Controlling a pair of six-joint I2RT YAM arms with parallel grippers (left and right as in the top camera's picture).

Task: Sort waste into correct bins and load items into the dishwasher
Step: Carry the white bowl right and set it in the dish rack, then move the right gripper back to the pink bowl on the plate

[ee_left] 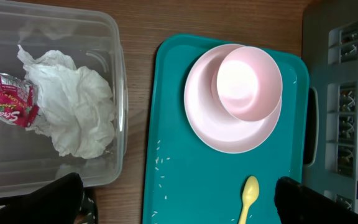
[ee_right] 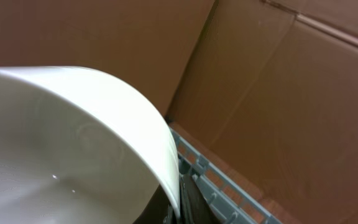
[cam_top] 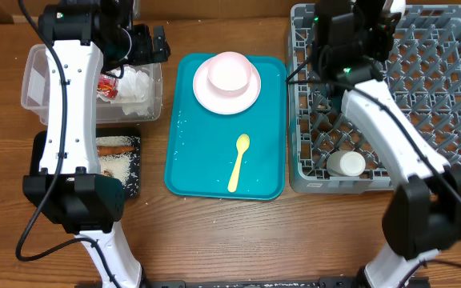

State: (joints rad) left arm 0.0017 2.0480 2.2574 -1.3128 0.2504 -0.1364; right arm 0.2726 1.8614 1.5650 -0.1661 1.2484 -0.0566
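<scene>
Meanwhile, the left gripper (cam_top: 146, 44) hangs wide open and empty above the clear plastic rectangular tub (cam_top: 30, 60) at the tabletop's far left corner. Inside the tub, a crumpled white napkin (ee_left: 73, 106) lies touching a red-and-silver crinkled wrapper (ee_left: 8, 106). Toward the near left edge, the flat black rectangular tray (cam_top: 133, 188) carries white rice grains (cam_top: 118, 166) and orange-brown food scraps (cam_top: 117, 146). At the centre, a teal serving tray (cam_top: 190, 160) bears a pale pink round plate (ee_left: 197, 106) with a pale pink bowl (ee_left: 247, 81) on it, and a pale yellow plastic spoon (cam_top: 239, 162) nearer the front. The right gripper (cam_top: 354, 32) is clamped shut on a white bowl (ee_right: 73, 143) over the far side of the grey plastic dish rack (cam_top: 438, 96). A small white cup (cam_top: 346, 164) stands in the rack's near left corner.
</scene>
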